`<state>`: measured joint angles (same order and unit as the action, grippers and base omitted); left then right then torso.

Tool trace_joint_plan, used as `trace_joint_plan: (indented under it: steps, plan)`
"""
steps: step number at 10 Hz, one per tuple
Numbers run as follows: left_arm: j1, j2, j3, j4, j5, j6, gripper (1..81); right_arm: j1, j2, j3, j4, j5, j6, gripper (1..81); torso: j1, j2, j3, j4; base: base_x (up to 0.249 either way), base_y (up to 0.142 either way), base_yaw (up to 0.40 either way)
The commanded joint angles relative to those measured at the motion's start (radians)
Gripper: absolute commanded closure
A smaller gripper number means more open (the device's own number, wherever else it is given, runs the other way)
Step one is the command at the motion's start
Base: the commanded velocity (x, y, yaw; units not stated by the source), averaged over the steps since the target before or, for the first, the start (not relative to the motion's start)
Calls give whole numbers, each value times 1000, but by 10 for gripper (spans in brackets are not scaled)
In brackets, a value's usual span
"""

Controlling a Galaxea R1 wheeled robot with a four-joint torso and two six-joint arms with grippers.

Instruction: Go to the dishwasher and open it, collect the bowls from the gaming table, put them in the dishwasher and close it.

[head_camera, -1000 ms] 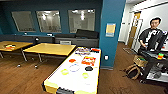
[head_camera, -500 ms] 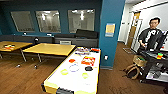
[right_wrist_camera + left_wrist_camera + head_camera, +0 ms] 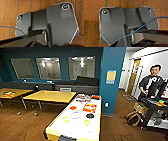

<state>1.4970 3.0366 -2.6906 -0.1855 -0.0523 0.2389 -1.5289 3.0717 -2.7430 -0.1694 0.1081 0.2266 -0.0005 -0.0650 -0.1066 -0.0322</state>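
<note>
the whole head view has drifted a little since the earlier frames, so the robot is moving, not the things. the gaming table (image 3: 75, 124) lies close ahead, its bowls (image 3: 66, 119) loose on the white top, likely awaiting collection. both wrist cameras look down at wooden floor (image 3: 91, 31), suggesting lowered arms; whether either gripper is open i cannot tell.

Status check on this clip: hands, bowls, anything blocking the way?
Hands: state unreadable. Bowls on the gaming table ahead: red, black, two yellow-green. Person standing off to the right, wood floor between.
</note>
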Motion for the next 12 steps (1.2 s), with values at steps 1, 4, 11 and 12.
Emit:
trace_joint_plan:
  steps: [1, 4, 11, 12]
  plan:
    - [-42, 7, 8, -6, 58, 3, 10, 45, -5, 0, -6, -48, -3, 10, 1, 0, 0, 0, 0, 74, 0]
    - [-42, 6, 8, -6, 58, 3, 10, 45, -5, 2, -2, -47, 0, 10, 1, 0, 0, 0, 0, 74, 0]
    - [-42, 2, 8, -6, 57, 5, 10, 45, -3, 2, -2, -45, 0, 10, 1, 0, 0, 0, 0, 74, 0]
    - [-42, 2, 8, -6, 57, 5, 10, 46, -3, 0, -2, -45, 0, 10, 1, 0, 0, 0, 0, 75, 0]
